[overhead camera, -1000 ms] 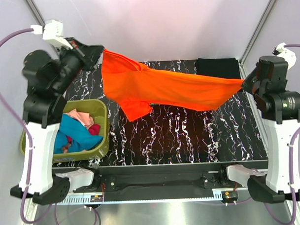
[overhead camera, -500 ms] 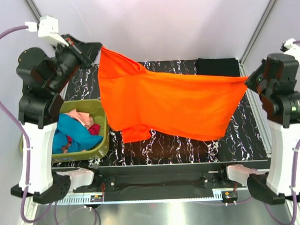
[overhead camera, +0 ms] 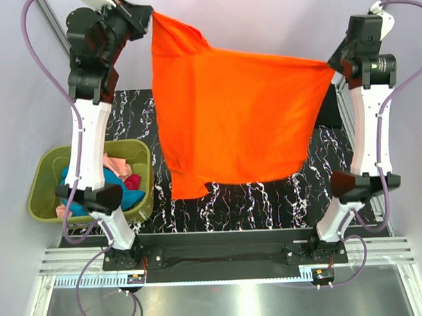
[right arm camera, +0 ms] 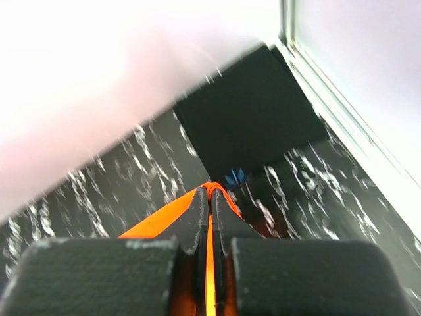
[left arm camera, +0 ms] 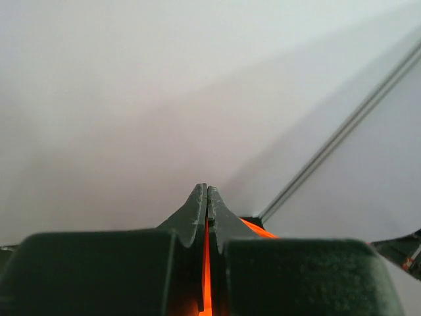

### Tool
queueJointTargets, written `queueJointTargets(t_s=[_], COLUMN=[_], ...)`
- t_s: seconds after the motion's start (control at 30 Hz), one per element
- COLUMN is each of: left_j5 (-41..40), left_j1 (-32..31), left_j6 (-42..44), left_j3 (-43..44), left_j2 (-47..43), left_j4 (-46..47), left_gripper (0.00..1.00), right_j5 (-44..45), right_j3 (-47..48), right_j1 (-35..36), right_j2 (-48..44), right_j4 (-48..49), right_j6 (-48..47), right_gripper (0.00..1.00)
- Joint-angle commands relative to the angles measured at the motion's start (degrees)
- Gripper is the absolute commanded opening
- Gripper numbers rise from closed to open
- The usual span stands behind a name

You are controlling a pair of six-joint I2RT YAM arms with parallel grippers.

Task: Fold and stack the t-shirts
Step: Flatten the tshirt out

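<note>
**A:** Where do we locate the orange t-shirt [overhead camera: 237,115]?

**B:** We find it spread in the air as a broad sheet above the black marbled surface [overhead camera: 268,201]. It hangs between the two raised arms.

**A:** How do we read the tools?

**B:** The left tool [overhead camera: 148,14] is clamped on the shirt's upper left corner. In the left wrist view its fingers [left arm camera: 191,210] meet on a thin strip of orange cloth. The right tool [overhead camera: 332,63] is clamped on the upper right corner, with orange cloth likewise pinched between its fingers [right arm camera: 197,210].

**A:** What else do we label?

**B:** A folded black t-shirt [right arm camera: 253,112] lies at the far right corner of the surface, with a small light-blue mark [right arm camera: 233,176] at its near edge. An olive-green basket [overhead camera: 45,181] stands at the surface's left side, beside the left arm. It holds a teal t-shirt [overhead camera: 126,197], a pink one [overhead camera: 114,163] and a red one [overhead camera: 132,181], all crumpled together.
</note>
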Motion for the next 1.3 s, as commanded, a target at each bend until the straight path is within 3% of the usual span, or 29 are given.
queueJointTargets(t_s=[0.0, 0.2, 0.3, 0.43, 0.6, 0.73, 0.83, 0.97, 1.1, 1.27], left_j5=[-0.9, 2.9, 4.0, 6.5, 7.6, 4.2, 2.9, -0.9, -3.4, -3.1], left_j1=[2.9, 7.6, 7.8, 7.8, 5.4, 2.7, 1.4, 0.4, 0.4, 0.4], left_j6=[-6.4, -14.0, -14.1, -13.3, -8.3, -3.4, -2.7, -1.4, -1.0, -1.7], left_j3=[7.6, 10.4, 10.1, 3.9, -17.6, -44.5, -57.0, -73.3, -76.1, -67.9], left_j2=[3.8, 7.3, 6.4, 2.4, -12.4, -29.9, -42.2, -55.4, -62.7, -61.1], left_j4=[11.0, 17.7, 17.7, 16.2, 15.2, 10.6, 7.3, -1.0, -8.5, -10.0], left_gripper=[0.0, 0.0, 0.0, 0.0, 0.0, 0.0, 0.0, 0.0, 0.0, 0.0], right_j5=[-3.1, -8.1, -9.9, -11.1, -11.6, -12.2, -10.4, -5.3, -6.2, -7.1], right_j3=[11.5, 18.5, 15.5, 4.5, -14.5, -38.2, -50.5, -60.5, -65.2, -57.8], right_j1=[-3.7, -7.4, -9.5, -10.1, -10.1, -10.1, -9.4, -7.2, -6.2, -5.5], right_j2=[4.4, 6.8, 5.0, 0.5, -10.1, -20.1, -28.2, -35.0, -40.2, -40.5], right_j4=[2.2, 3.2, 3.2, 2.6, 3.7, 5.8, 6.4, 5.6, 4.5, 2.9], right_j6=[0.5, 2.5, 3.1, 3.0, 2.4, 2.0, 1.3, -0.4, -0.2, -0.1], right_gripper=[0.0, 0.0, 0.0, 0.0, 0.0, 0.0, 0.0, 0.0, 0.0, 0.0])
